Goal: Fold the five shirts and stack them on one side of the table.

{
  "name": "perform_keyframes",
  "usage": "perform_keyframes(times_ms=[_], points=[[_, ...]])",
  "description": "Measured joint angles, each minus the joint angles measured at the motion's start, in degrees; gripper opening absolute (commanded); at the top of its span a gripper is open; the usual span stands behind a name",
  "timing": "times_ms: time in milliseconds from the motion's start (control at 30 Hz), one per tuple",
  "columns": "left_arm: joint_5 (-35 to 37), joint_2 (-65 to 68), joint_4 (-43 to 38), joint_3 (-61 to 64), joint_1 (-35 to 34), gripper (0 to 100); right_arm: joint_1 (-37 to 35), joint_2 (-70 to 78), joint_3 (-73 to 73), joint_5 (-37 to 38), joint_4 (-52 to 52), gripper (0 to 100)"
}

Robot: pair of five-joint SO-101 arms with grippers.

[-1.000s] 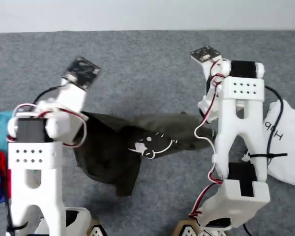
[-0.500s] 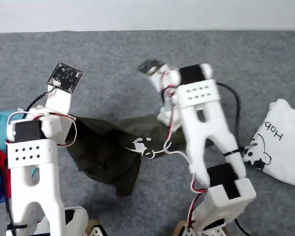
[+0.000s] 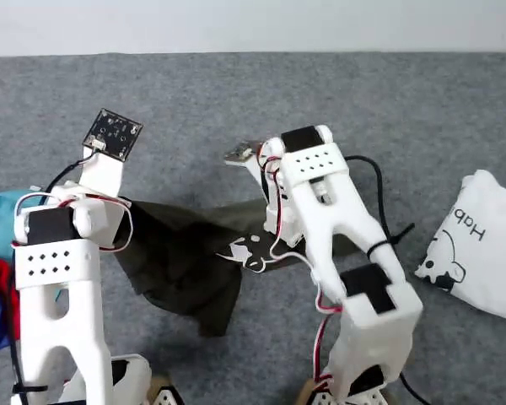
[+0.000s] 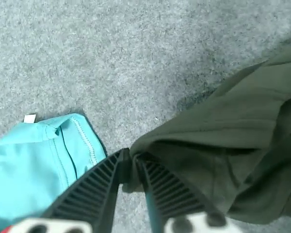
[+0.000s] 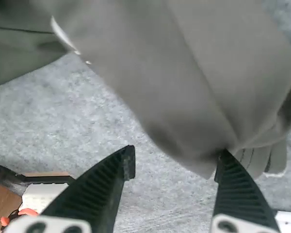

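Olive shirt [image 3: 185,270] is lying mid-desk, likely soft, light, floppy; left gripper [image 4: 132,162] jaws clenching its edge, right gripper [image 5: 177,162] jaws hovering released over its opposite end, worth pinching

My tabletop [image 3: 194,93] is covered in grey, carpet-like felt, evenly lit. Beyond its far edge I see a plain pale wall [image 3: 253,25] running straight across.

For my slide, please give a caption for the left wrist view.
Left gripper pinching the olive shirt, a teal shirt beside it on the grey table.
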Motion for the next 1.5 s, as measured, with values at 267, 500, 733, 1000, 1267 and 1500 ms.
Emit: perform_keyframes(times_ms=[267,500,733,1000,1267,1500], points=[[0.0,0.0,-0.1,0.0,0.0,0,0.0,6.9,-11.2,0.0,0.3,0.6],[0.0,0.0,-0.1,0.0,0.0,1,0.2,6.9,-17.9,0.0,0.3,1.1],[0.0,0.0,-0.1,0.0,0.0,1,2.5,6.9,-24.4,1.1,0.3,3.3],[0.0,0.0,-0.1,0.0,0.0,1,5.6,9.0,-24.8,-3.1,0.3,25.9],[0.0,0.0,-0.2,2.7,0.0,1,6.2,1.6,-17.5,-3.3,0.3,25.7],[-0.1,0.0,-1.0,2.9,0.0,1,6.2,-3.3,-4.6,-2.8,0.3,25.8]])
